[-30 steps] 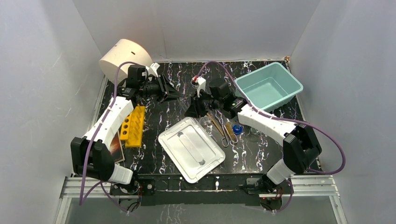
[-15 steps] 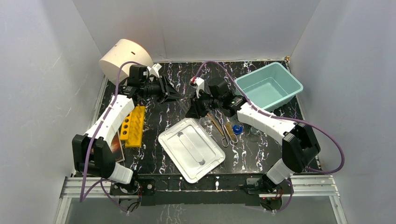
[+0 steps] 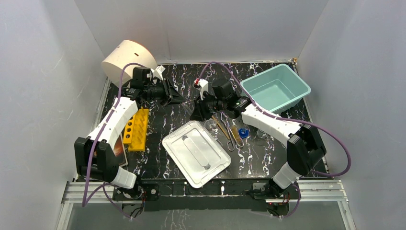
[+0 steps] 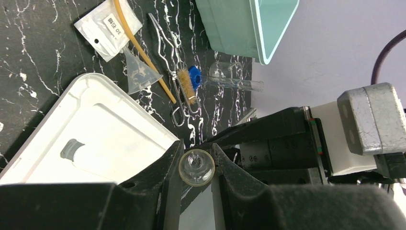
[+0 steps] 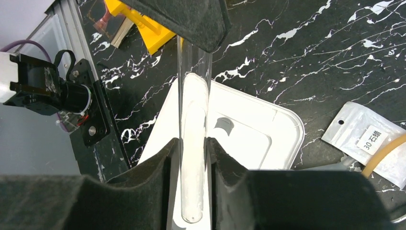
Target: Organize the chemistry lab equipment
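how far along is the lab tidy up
Barely begun. Done: nothing visibly; the teal bin is empty. In hand: a test tube held at one end by the right gripper, the other by the left gripper. To do: tongs, tubing, packet and blue-based tube are on the table.

Bright, even overhead light, soft shadows, mild glare on the white lid (image 3: pixel 196 153), wrist-view tool pads (image 5: pixel 119 196) blurred.

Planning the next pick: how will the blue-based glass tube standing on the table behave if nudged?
The tube is round and stands upright on its blue base, so it will probably tip over. It looks thin-walled and clear, so it is likely light, fragile and slippery to grip.
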Controlling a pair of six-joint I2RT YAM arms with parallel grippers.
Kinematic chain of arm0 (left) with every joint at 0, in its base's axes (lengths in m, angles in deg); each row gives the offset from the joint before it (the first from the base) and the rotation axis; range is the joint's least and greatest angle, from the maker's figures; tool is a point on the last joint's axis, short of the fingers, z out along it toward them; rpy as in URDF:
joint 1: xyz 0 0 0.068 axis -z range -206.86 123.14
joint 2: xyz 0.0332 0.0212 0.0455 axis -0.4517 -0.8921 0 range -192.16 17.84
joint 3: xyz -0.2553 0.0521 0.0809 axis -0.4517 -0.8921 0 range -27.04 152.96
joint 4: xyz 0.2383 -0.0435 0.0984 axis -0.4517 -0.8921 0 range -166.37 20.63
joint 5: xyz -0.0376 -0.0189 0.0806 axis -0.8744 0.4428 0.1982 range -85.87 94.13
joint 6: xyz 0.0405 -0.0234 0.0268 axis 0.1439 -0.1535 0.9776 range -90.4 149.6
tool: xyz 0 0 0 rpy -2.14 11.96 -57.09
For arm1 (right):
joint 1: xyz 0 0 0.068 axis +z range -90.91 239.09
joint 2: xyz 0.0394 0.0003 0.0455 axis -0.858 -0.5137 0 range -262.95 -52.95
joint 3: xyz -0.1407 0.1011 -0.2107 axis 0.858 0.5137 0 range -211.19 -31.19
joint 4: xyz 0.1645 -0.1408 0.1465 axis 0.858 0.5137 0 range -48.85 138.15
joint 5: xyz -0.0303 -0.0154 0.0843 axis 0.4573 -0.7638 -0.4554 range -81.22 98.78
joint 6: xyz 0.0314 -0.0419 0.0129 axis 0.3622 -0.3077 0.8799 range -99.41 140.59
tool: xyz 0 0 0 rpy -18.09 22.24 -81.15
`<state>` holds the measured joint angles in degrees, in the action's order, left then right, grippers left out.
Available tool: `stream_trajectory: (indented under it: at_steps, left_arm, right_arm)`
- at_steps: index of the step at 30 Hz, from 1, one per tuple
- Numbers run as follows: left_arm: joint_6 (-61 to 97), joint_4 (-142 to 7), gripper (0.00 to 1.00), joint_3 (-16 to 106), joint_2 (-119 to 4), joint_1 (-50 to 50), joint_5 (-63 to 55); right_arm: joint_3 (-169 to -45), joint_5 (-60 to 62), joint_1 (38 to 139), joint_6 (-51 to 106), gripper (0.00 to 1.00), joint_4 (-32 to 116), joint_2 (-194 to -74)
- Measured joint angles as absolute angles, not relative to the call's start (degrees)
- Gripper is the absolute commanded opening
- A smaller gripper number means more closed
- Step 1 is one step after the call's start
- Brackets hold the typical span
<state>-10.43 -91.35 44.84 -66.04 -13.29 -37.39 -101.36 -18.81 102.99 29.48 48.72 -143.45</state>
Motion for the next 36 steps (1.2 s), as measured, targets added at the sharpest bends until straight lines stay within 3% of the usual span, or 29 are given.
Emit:
stream_trajectory:
  at_steps: [5,9,25,36]
  left_arm:
    - [-9.5,-92.2,0.11,44.8,-65.5,-13.2,-33.9]
    - [-8.2,-93.2,0.09,44.8,-63.7,-13.2,-29.1]
    - [4.8,-107.8,0.1,48.3,-58.8,-14.1,4.7]
    - [10.3,-110.2,0.11,55.3,-58.7,-16.6,19.0]
  right_arm:
    - [-102.3,-18.3,103.0,30.4,0.68,49.4,-144.0]
    - [-102.4,-17.4,102.8,31.4,0.74,49.9,-144.0]
    - [-101.6,-10.6,101.5,32.9,0.72,51.1,-136.8]
    - [-101.5,-8.1,101.5,32.5,0.72,51.8,-136.6]
